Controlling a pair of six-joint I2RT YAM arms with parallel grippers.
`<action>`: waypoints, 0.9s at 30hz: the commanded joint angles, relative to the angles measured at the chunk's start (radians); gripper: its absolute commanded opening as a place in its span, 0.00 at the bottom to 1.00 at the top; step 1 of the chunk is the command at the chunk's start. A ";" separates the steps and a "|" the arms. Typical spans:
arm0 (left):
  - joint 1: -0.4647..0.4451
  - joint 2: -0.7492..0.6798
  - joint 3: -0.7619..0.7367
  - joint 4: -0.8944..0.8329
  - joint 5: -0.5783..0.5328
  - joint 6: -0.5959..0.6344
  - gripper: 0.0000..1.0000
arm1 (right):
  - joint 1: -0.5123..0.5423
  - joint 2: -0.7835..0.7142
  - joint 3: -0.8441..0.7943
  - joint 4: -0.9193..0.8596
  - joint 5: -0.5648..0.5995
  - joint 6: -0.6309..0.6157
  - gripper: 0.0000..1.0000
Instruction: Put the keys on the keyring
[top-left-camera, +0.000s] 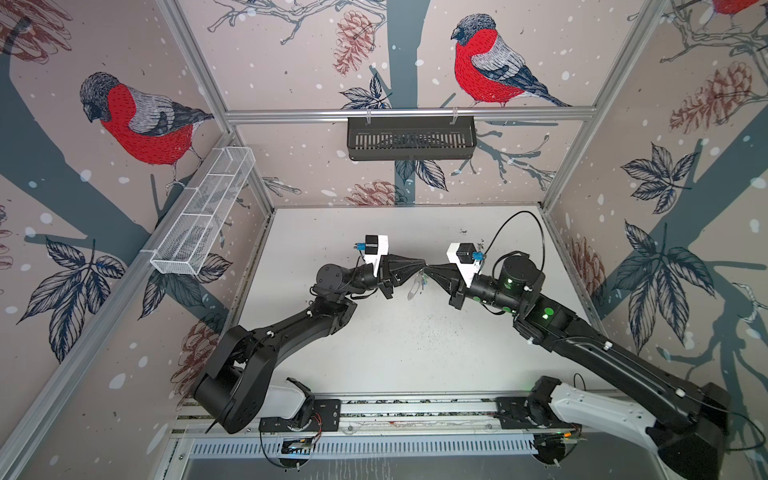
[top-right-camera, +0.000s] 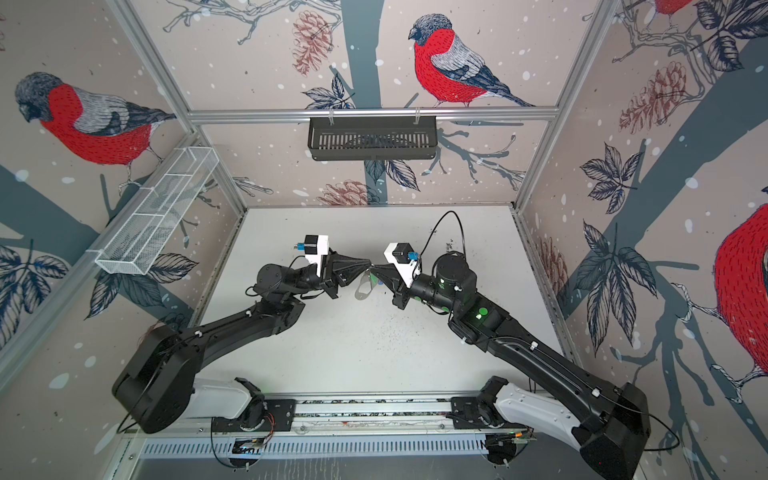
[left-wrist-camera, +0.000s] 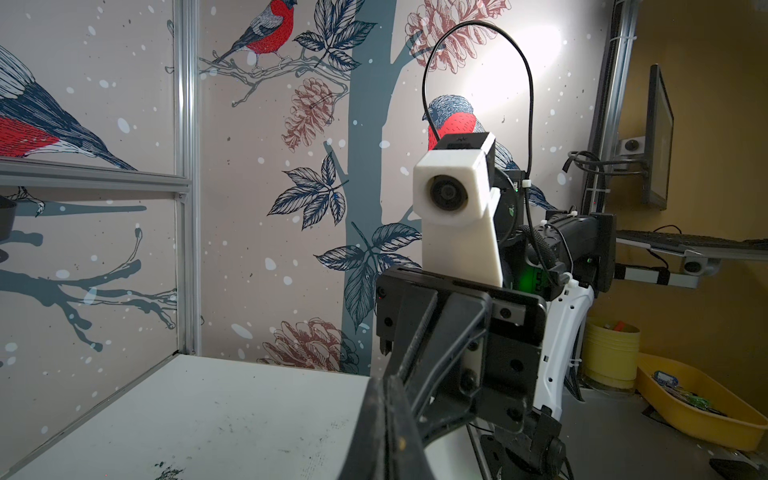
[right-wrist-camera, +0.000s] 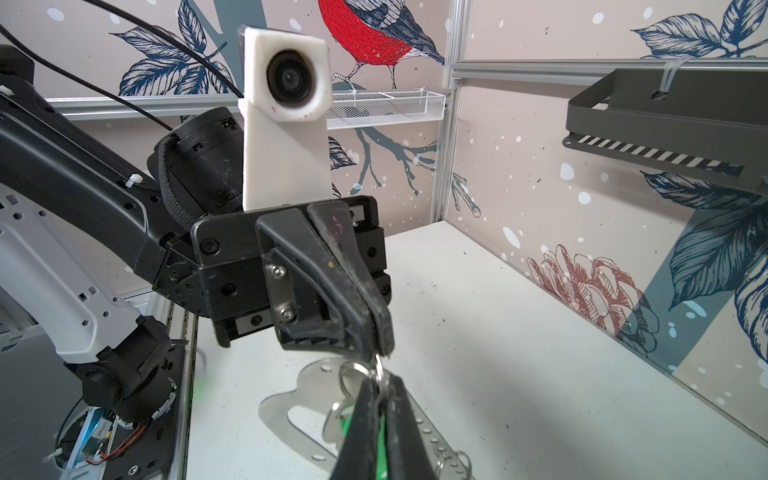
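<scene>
White tabletop (top-left-camera: 395, 353), bird-papered walls. Both arms met tip to tip above mid-table. The left gripper (top-left-camera: 423, 263) was clamped on the keyring (right-wrist-camera: 309, 384) near its upper edge, where a small metal ring (right-wrist-camera: 376, 368) sat. The right gripper (top-left-camera: 430, 270) was pinched together on that small ring, with the green tag hanging below its tips. The keyring hung tilted below the tips, clear of the table. It looked silvery grey and flat, with a large opening, a row of holes (right-wrist-camera: 432, 436) along its straight edge and little rings (right-wrist-camera: 455, 461) at the end. I judged threading under way and neither key confirmed on. I could not place the blue-tagged key.
</scene>
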 joint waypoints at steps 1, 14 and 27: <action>0.000 -0.010 0.006 0.003 0.022 -0.008 0.03 | 0.005 0.009 0.011 0.010 0.012 -0.036 0.00; 0.080 -0.289 0.093 -0.703 -0.164 0.352 0.40 | 0.005 0.117 0.238 -0.381 0.075 -0.178 0.00; 0.049 -0.319 0.294 -1.340 -0.347 0.651 0.38 | 0.042 0.409 0.639 -0.801 0.219 -0.325 0.00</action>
